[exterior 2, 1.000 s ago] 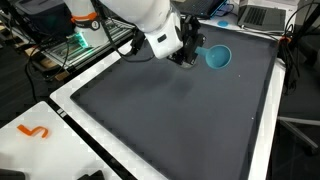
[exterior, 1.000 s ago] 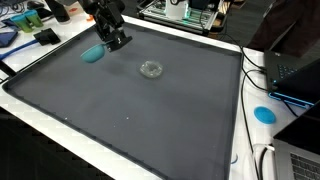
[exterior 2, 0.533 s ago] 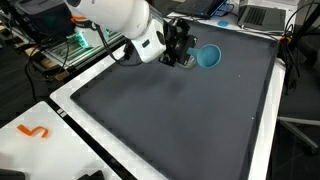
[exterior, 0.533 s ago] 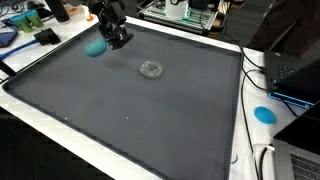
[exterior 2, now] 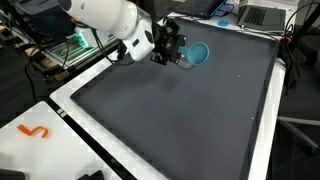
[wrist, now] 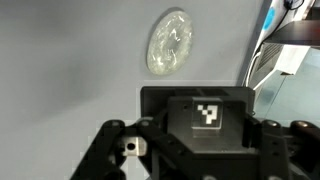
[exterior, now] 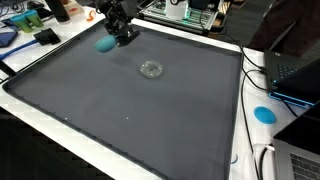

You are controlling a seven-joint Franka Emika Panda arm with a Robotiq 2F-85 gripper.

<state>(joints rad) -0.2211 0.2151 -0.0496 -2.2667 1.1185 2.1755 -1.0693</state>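
Over the far corner of the dark grey mat [exterior: 150,110] [exterior 2: 190,120] that covers the white counter [exterior: 243,100] [exterior 2: 100,140], the black gripper [exterior: 113,40] [exterior 2: 182,55] hangs with its fingers holding a teal round plastic bowl [exterior: 104,44] [exterior 2: 196,53]. In both exterior views the bowl is tipped on its side, just above the mat and close to its edge. A clear round glass dish [exterior: 151,69] [wrist: 170,42] lies flat on the mat, well apart from the bowl. The wrist view shows this dish beyond the gripper's body, but not the bowl. A flat blue disc [exterior: 264,113] rests on the counter beside the mat. An orange S-shaped piece [exterior 2: 35,131] lies on the counter's near corner.
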